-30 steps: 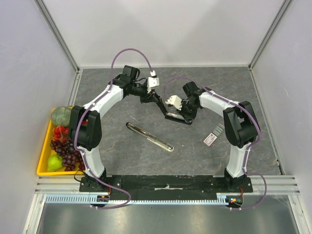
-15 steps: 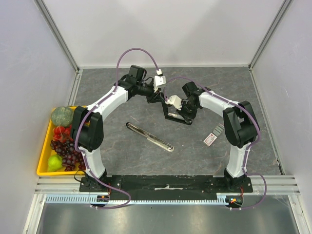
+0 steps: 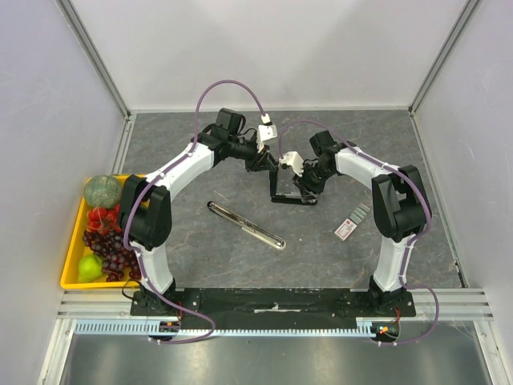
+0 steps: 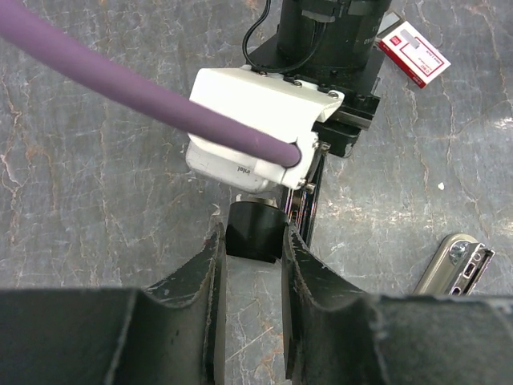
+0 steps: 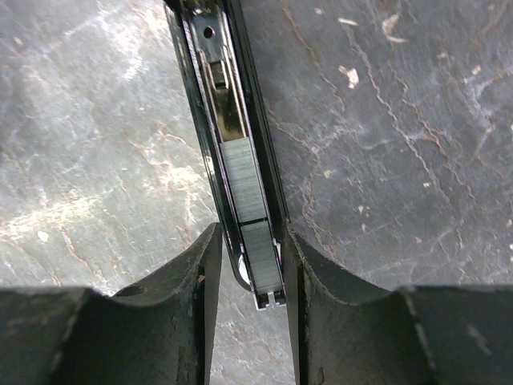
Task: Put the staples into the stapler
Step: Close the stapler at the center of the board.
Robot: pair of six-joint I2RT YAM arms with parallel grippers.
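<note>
**A:** Two pincers: what's each doing?

**B:** The left gripper [image 4: 252, 237] clamps the black end of the stapler [image 4: 256, 228]. The right gripper [image 5: 251, 234] is slightly parted, one finger either side of the magazine, pinching nothing. Grey staple strips [image 5: 250, 200] lie in the channel.

**A:** Any writing?

**B:** Small lettering on the white wrist camera [image 4: 256, 128] looks like "intel". The staples box [image 4: 413, 52], white with red print, is illegible.

**A:** Where's that box?

**B:** Flat on the table [image 3: 304, 257], near the right arm, apart from the stapler.

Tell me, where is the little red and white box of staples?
In the top view, the staples box lies on the table's right side, close beside the right arm, right of the open stapler.
</note>
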